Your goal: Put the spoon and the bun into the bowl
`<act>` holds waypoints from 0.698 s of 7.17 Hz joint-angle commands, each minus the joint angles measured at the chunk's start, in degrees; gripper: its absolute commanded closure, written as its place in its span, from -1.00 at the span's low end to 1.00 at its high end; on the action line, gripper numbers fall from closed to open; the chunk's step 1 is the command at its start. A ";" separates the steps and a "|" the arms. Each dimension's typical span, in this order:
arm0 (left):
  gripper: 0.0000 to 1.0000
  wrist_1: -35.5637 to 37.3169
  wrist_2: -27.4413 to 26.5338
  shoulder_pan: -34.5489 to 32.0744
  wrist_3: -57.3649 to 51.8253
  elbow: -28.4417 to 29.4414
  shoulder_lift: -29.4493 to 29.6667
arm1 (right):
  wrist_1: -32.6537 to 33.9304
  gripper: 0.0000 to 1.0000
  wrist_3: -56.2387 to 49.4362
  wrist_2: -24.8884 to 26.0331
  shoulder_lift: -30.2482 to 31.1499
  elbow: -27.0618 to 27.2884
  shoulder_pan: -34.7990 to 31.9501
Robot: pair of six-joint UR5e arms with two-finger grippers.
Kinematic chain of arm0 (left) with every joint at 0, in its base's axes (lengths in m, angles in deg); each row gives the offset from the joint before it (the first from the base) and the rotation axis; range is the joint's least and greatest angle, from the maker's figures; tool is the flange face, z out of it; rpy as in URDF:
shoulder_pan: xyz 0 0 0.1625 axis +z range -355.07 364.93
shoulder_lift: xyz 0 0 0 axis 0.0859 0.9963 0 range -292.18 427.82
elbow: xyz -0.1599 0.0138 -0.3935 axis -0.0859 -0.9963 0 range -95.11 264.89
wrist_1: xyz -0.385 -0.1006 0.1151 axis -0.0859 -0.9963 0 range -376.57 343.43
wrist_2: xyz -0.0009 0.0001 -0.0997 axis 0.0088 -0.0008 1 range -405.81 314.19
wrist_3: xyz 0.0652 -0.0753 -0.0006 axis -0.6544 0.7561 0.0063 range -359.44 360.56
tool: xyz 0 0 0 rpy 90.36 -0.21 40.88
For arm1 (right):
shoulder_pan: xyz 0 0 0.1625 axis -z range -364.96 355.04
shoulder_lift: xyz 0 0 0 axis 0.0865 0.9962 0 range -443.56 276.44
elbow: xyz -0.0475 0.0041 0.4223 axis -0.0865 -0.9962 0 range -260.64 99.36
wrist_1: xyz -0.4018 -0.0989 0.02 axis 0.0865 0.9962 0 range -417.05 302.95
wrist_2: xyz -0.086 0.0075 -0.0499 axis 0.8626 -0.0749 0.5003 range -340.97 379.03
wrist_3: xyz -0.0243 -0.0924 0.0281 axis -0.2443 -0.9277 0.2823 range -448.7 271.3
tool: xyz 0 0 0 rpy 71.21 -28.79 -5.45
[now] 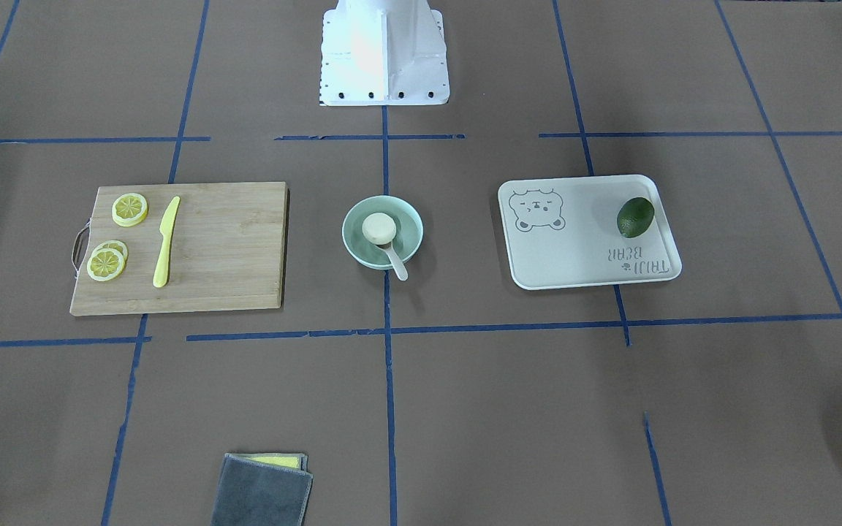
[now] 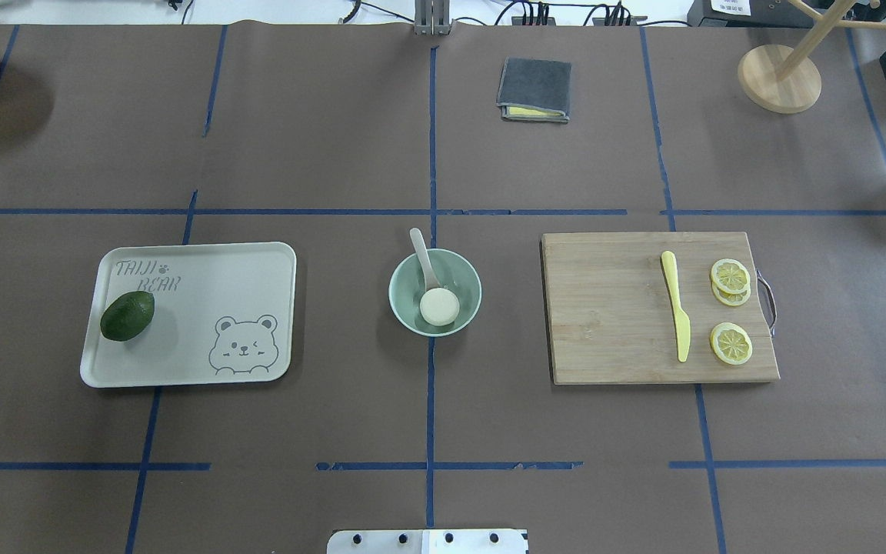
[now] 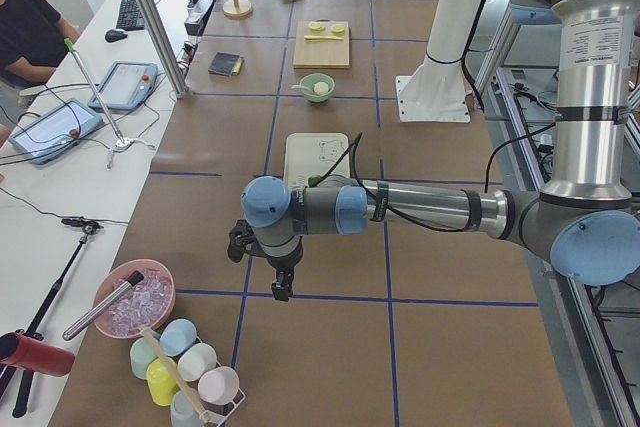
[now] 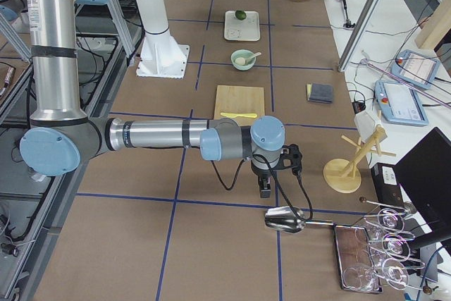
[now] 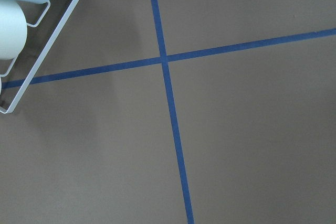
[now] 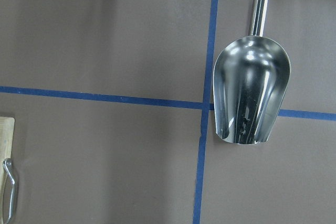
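Two above table [image 3: 330, 347], left gripper [image 3: 283, 292], right gripper [image 4: 266, 191] (openness unclear), touching nothing

Lit brightly and evenly from above in all six views; soft, diffuse shadows only. Blown out to near-pure white on the robot base [image 1: 384, 51] in the front-facing view, surface detail lost. Faint shading just right of the avocado [image 2: 127, 315] on the tray [image 2: 258, 261] in the overhead view, and a thin dark fringe round the foot of the bowl [image 2: 401, 308]. Strong specular glare and streaked reflections on the metal scoop [image 6: 252, 93] in the right wrist view, yet sharp. Flatter and a bit dimmer in the left wrist view, with broad soft shading beside the wire rack [image 5: 46, 51]. Sharp throughout, no motion blur. Darker patch near the lower right edge of the front-facing view.
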 commanded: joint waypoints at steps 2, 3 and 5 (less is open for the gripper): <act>-1.00 0.02 0.04 0.09 0.55 0.12 0.97 | 0.10 -1.00 0.12 -1.48 0.70 0.00 -1.36; -1.00 0.02 0.04 0.09 0.64 0.12 1.41 | 0.10 -1.00 0.12 -1.48 0.87 0.00 -1.37; -1.00 0.02 0.04 0.09 0.64 0.21 1.59 | 0.10 -1.00 0.12 -1.48 0.70 0.00 -1.45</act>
